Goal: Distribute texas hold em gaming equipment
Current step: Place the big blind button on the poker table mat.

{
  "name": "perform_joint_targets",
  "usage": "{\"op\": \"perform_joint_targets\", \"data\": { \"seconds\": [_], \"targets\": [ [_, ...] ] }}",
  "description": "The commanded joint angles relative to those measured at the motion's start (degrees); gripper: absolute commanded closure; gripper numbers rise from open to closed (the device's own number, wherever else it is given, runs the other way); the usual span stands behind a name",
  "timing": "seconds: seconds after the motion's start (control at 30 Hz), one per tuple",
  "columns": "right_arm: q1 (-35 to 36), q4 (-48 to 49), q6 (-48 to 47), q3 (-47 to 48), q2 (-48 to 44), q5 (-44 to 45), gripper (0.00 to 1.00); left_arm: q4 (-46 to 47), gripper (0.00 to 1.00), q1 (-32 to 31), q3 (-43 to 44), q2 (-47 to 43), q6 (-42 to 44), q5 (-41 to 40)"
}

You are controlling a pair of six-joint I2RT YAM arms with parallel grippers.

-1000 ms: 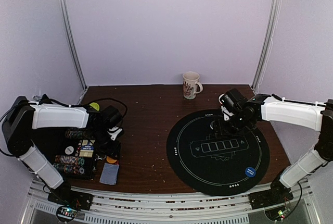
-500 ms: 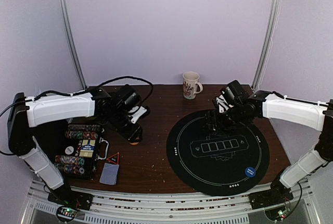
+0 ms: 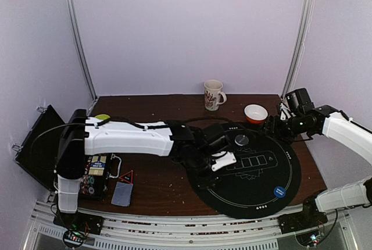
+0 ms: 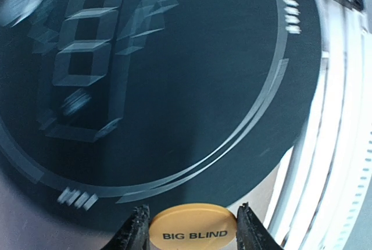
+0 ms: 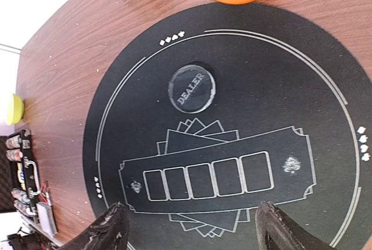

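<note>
your left tool (image 4: 192, 210) is clenched on the orange button (image 4: 192, 231), marked "big blind", with a finger against each side of it. in the overhead view that arm reaches from the lower left across to the left part of the round black mat (image 3: 290, 165), and the tool hangs over the mat's left edge. in the wrist view the mat's pale ring and card boxes lie blurred beyond the button.

your right tool (image 5: 195, 235) is released, jaws wide with nothing between them. it sits at the upper right of the overhead frame, past the mat's far rim.

on the mat, the clear-grey dealer button (image 3: 242, 139) lies just above the row of five printed card boxes. the blue button (image 3: 279, 192) lies near the mat's lower right rim, well apart from it.

the counter (image 3: 157, 119) is dark brown wood, flecked with pale specks. an orange bowl (image 3: 256, 113) with a white inside sits just beyond the mat's top edge, and the white patterned mug (image 3: 213, 95) stands upright at the back, left of the bowl. at the lower left, the grey-blue card deck (image 3: 122, 193) lies flat beside a small red triangle (image 3: 126, 176). left of them an open black case (image 3: 35, 139) holds the striped chips (image 3: 87, 185), partly hidden by the arm. a yellow-green ball (image 3: 102, 117) rests near the left wall.

plain lilac walls (image 3: 186, 29) close the room in on three sides.
</note>
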Motion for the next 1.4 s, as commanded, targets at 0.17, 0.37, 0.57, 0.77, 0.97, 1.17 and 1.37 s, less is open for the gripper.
{"op": "perform_joint_targets", "data": {
  "seconds": [0.17,0.37,0.57,0.77,0.97,1.17,1.37],
  "targets": [
    [-0.23,0.23,-2.77,-6.16,-5.84,0.81,0.23,-4.98,0.69,-3.92,11.3,12.77,2.23,-0.58],
    [-0.18,0.52,-3.11,-7.71,-6.7,0.28,0.23,-4.99,0.69,-4.1,15.27,15.79,1.44,-3.06],
    [-0.23,0.39,-3.8,-7.21,-6.17,0.8,0.23,-6.41,0.68,-4.19,17.39,18.12,2.17,-0.58],
    [-0.18,0.39,-4.23,-7.16,-5.08,0.58,0.23,-7.02,0.53,-4.27,17.02,18.52,3.92,0.45],
    [-0.23,0.67,-4.42,-6.41,-4.17,0.6,0.22,-6.3,0.1,-4.14,19.76,16.66,2.72,-3.42],
    [-0.19,0.75,-4.78,-3.88,-3.5,1.21,0.22,-1.83,0.03,-0.74,15.32,5.35,-2.12,-5.28],
    [0.66,2.17,-4.87,-2.1,-2.37,2.02,0.22,2.72,0.03,12.87,-5.46,-15.73,-14.76,-7.36]
  ]
}}
